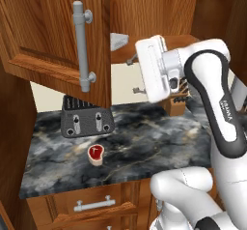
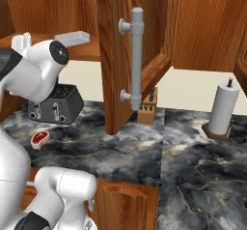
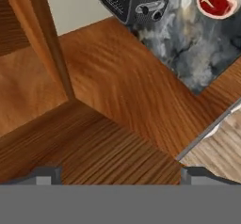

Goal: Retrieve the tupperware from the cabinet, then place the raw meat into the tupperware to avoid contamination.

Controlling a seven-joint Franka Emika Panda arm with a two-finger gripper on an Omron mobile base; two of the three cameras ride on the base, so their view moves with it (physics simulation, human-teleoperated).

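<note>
On the dark marbled stone counter (image 1: pixel 144 142), one small red raw steak with a pale fat rim and white bone mark (image 1: pixel 96 152) is seen lying flat near the front edge, just in front of one dark grey ribbed two-slot toaster (image 1: pixel 87 118), apart from it. Well above both, the white two-finger gripper (image 1: pixel 132 74) is held at cabinet-shelf height, jaws spread wide, nothing between them; two small dark finger tips (image 3: pixel 47 175) are seen at the hand view's lower edge, over brown wood grain. The steak is thus below and left of the gripper, not touching it.

Behind the gripper, one shallow translucent whitish-grey plastic tupperware (image 1: pixel 118 41) is seen on the shelf of the brown wooden cabinet (image 1: pixel 43 26), just left of the fingers; contact cannot be told. Two raised-panel doors are swung open, each carrying one vertical silver bar handle (image 1: pixel 82 45). Further back, one wooden knife block (image 2: pixel 146 109) and one upright white paper-towel roll on a wooden base (image 2: pixel 223 110) stand on the counter. One wooden drawer with a horizontal silver handle (image 1: pixel 94 205) is seen below the counter front.
</note>
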